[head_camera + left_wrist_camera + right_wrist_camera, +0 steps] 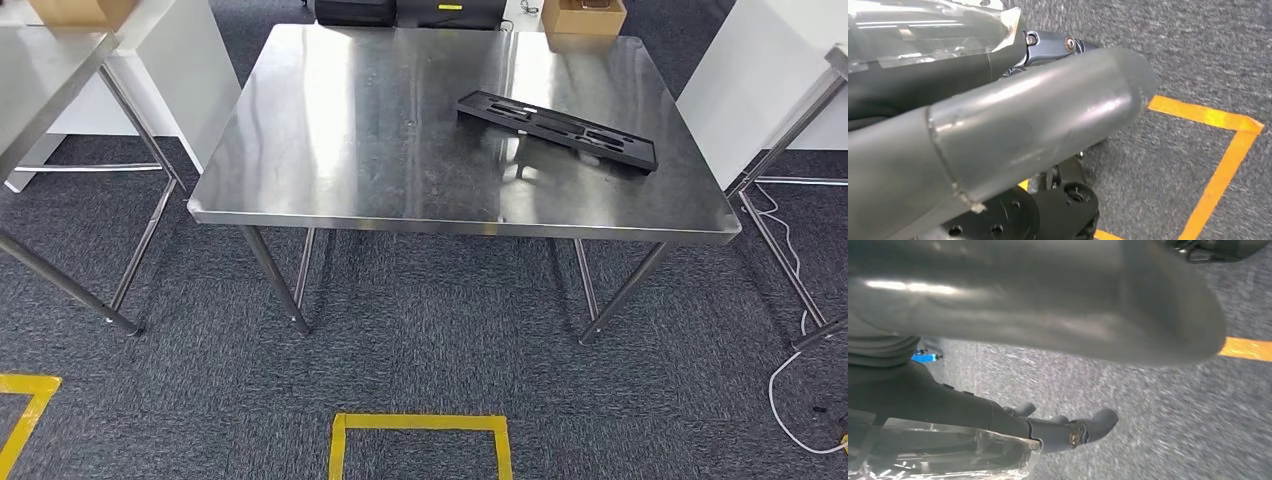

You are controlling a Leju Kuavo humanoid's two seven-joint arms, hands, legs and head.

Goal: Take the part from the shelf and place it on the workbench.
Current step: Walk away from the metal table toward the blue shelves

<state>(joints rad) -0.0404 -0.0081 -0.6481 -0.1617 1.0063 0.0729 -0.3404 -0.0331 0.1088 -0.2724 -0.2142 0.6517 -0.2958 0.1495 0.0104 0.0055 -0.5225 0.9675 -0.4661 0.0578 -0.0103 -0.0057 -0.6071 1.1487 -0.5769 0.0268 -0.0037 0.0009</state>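
My left hand hangs over grey carpet beside orange floor tape, thumb and fingers apart, holding nothing. On the steel counter, the black part lies flat toward the right side. A cardboard box sits past the far edge. My right hand hangs empty over carpet, fingers loosely extended. No writing is legible.

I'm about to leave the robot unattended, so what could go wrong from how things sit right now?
The long black plastic part lies askew near the right side of the steel workbench, so a bump might push it toward that edge. A white cable trails on the carpet to the right, a possible snag if the robot steps that way.
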